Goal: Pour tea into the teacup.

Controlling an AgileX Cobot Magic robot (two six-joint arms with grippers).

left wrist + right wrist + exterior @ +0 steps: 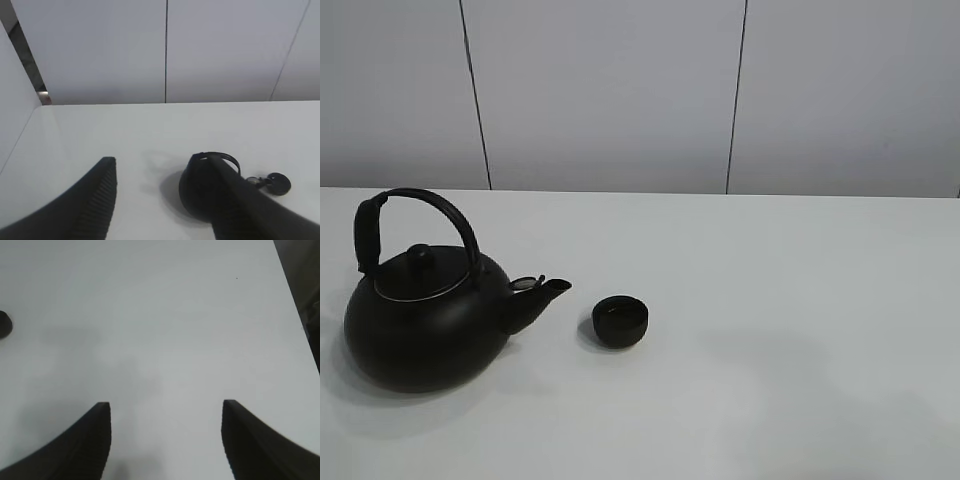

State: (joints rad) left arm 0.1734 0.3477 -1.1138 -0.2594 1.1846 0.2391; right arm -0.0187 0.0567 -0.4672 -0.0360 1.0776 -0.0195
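Observation:
The large black kettle point(425, 320) with an arched handle stands on the left of the white table point(790, 300), spout pointing right. The small black teacup point(620, 321) stands just right of the spout, apart from it. Neither gripper shows in the exterior high view. In the left wrist view my left gripper point(160, 161) is open and empty, some way short of the kettle point(197, 192); one finger partly covers it, and the teacup point(279, 183) shows beyond. My right gripper point(165, 405) is open and empty over bare table, with the teacup point(4, 324) at the picture's edge.
A pale panelled wall point(610, 90) runs along the table's far edge. The table's side edge and a dark drop beyond it point(305, 295) show in the right wrist view. The left wrist view shows a corner of the table beside a side panel point(15, 120).

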